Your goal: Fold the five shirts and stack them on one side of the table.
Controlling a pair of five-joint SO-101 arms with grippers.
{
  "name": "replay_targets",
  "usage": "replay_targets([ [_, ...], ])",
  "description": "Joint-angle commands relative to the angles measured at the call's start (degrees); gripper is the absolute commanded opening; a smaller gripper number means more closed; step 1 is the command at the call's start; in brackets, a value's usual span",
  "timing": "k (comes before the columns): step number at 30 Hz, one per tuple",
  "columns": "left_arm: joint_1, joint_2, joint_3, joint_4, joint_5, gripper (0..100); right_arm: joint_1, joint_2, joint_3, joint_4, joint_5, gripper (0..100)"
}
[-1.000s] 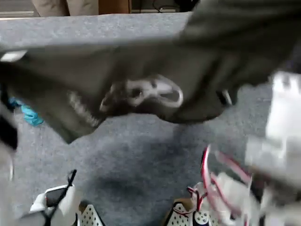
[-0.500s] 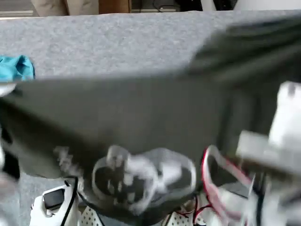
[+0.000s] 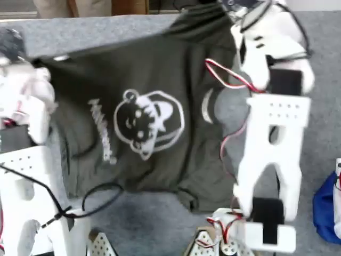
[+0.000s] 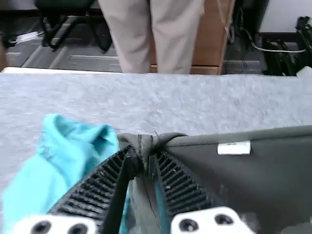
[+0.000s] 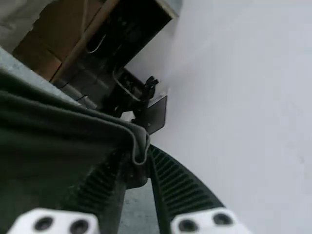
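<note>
- Fingers of our left gripper (image 4: 144, 160) are clamped on the dark shirt (image 3: 144, 122) edge; the right gripper (image 5: 139, 168) likewise bites a bunched edge.
- We hold it at 10 and 1 o'clock over the table (image 3: 149, 229), likely to spread it print-up for folding.
- Just beside the left gripper lies the teal shirt (image 4: 58, 161); the blue shirt (image 3: 327, 208) is cut off at 4 o'clock.
- We can't tell if the dark shirt's near part rests or hangs.

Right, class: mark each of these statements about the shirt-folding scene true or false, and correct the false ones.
1. The left gripper is shut on the dark shirt. True.
2. The right gripper is open and holds nothing. False: it is shut on the same shirt's edge.
3. The shirt bears a white cartoon face. True.
4. A red cloth lies beside the left gripper. False: it is a turquoise cloth.
</note>
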Motion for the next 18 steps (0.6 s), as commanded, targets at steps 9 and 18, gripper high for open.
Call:
replay_targets([
  [9,2.11,-0.84,10.29,-15.21,-0.18,2,-1.01,6.81,-7.96,2.02,0.18,0.5],
  [18,1.58,-0.92,6.86,-0.62,-2.64,2,-2.59,6.73,-20.44,29.36,11.25,0.5],
])
